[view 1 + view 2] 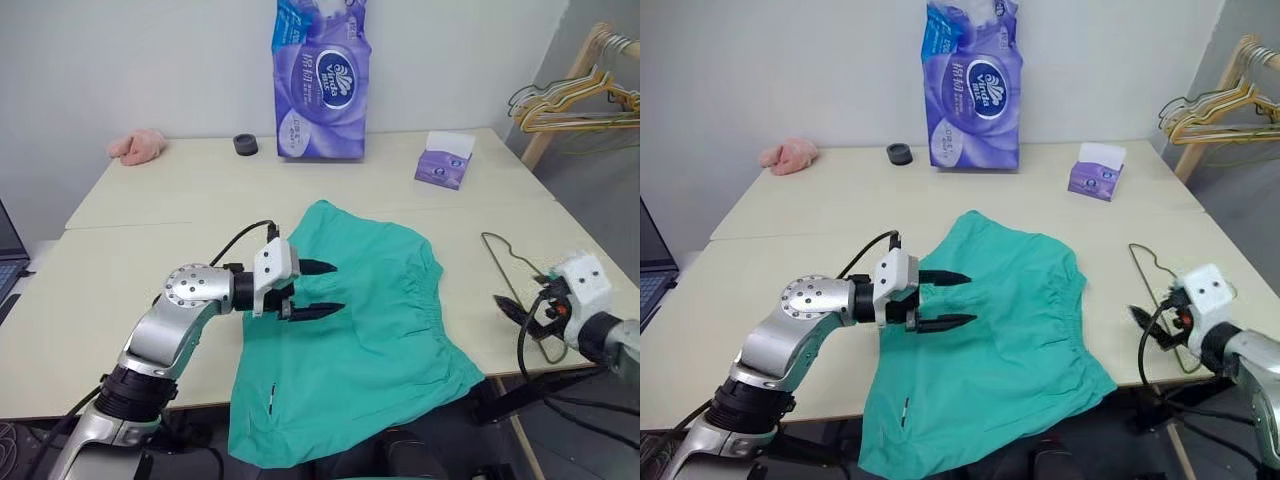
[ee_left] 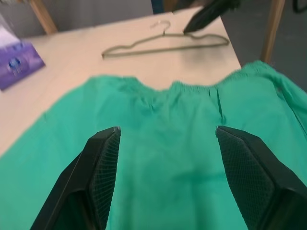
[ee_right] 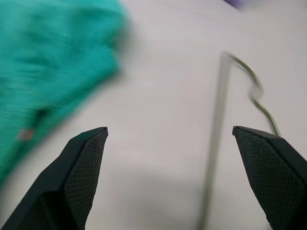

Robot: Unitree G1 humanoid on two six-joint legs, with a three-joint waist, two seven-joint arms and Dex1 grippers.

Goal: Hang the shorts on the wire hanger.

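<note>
shorts (image 1: 365,330): 1, flat on table (image 1: 150,200)
wire hanger (image 1: 510,280): 1, beside shorts
my left gripper (image 1: 325,290): jaws apart, holding nothing
my right gripper (image 3: 172,139): wide, holding nothing

The purple tissue pack (image 1: 322,82) carries a "Vinda" logo.

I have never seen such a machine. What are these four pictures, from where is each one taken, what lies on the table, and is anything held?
This is a humanoid robot with two arms. Two pictures come from its head, looking down; two come from cameras on its wrists, looking along the black fingers. On the table lie the teal shorts, spread flat with one part over the near edge, and beside them the wire hanger. The left gripper hovers open over the shorts. The right gripper is open near the hanger. Nothing is held. Further back are a purple tissue pack, a tissue box and a pink cloth.
</note>
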